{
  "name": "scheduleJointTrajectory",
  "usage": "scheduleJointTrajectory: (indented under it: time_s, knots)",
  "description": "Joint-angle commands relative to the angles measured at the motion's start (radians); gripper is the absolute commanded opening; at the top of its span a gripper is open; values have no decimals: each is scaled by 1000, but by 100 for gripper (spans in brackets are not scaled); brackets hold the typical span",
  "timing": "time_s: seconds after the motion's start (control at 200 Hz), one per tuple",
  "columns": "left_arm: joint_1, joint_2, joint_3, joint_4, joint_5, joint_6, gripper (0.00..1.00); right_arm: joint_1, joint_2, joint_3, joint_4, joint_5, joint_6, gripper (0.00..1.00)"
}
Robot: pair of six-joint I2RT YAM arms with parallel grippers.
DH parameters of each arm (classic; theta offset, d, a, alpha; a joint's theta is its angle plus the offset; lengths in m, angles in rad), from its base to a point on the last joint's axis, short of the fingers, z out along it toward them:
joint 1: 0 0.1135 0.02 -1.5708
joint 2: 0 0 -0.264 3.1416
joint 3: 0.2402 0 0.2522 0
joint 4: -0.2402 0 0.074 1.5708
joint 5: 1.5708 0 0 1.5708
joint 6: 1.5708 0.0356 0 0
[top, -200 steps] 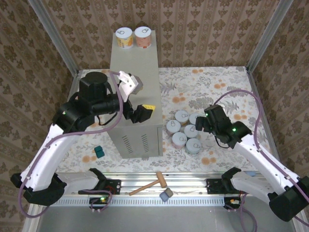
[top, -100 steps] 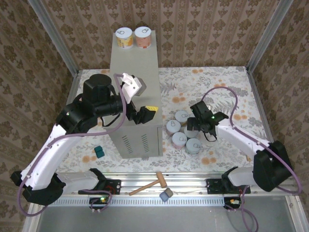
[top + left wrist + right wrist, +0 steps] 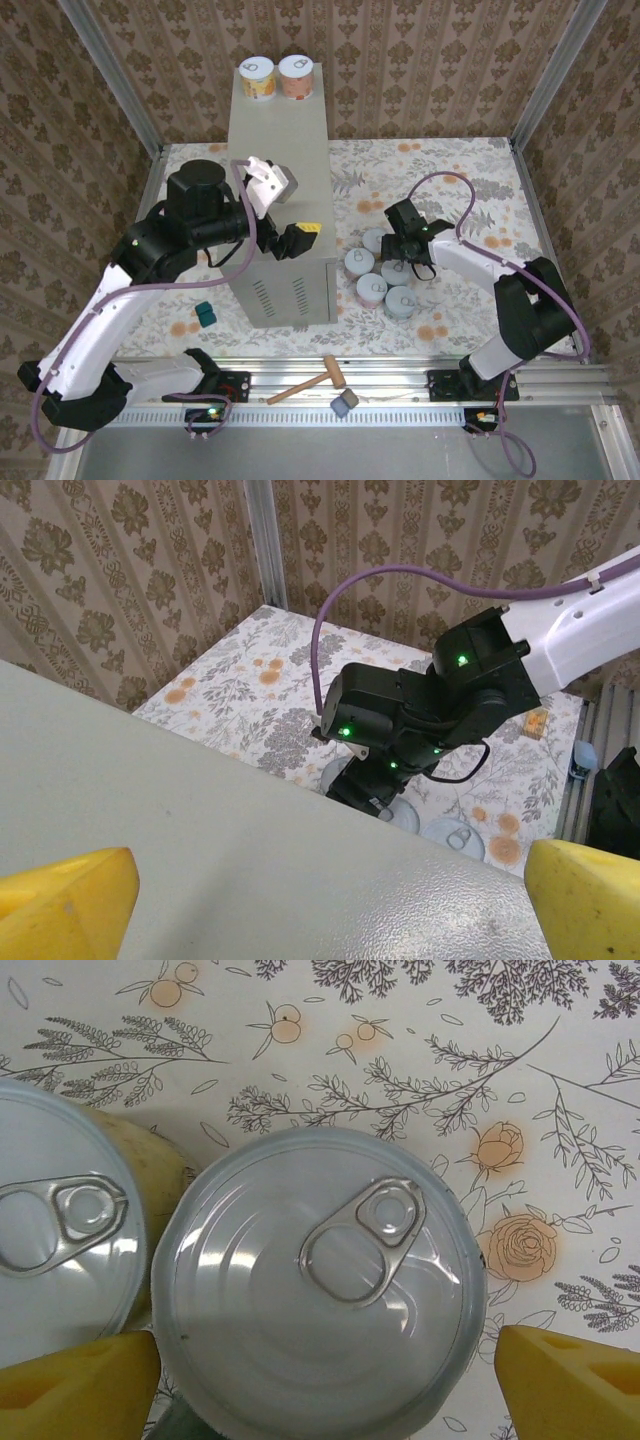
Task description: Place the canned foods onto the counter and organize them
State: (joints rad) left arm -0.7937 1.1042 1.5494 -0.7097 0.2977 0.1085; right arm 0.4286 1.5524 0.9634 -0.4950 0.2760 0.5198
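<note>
Two grippers, fingers apart: right gripper [image 3: 325, 1375] astride a can [image 3: 320, 1280], left gripper [image 3: 325, 900] wide, empty, over counter [image 3: 200, 810].

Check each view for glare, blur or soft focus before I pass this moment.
Top external: evenly lit and sharp across the counter. Left wrist: right arm crisp, yellow left fingers blurred at the bottom corners. Right wrist: can lid in focus with mild banded glare; right fingers soft.
</note>
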Motion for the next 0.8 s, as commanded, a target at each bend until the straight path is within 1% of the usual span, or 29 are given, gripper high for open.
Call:
scheduleJointTrajectory:
  time_s: [0.0,0.09,0.43,0.54,0.65,0.795]
  knots:
    - [-3,-7,-9,14,-13,32,100,-14,24,18,14,6,0,86]
    - [-2,-1,-9,15,-12,34,100,-27,24,8,26,5,-4,84]
    - [5,14,-6,18,-8,36,100,-54,72,24,65,-2,-40,81]
    - [6,17,-5,17,-8,34,100,-60,92,35,74,-5,-47,77]
    - [6,20,-1,15,-9,33,100,-61,94,39,82,-3,-55,72]
    - [6,26,3,15,-9,34,100,-61,85,55,71,11,-73,69]
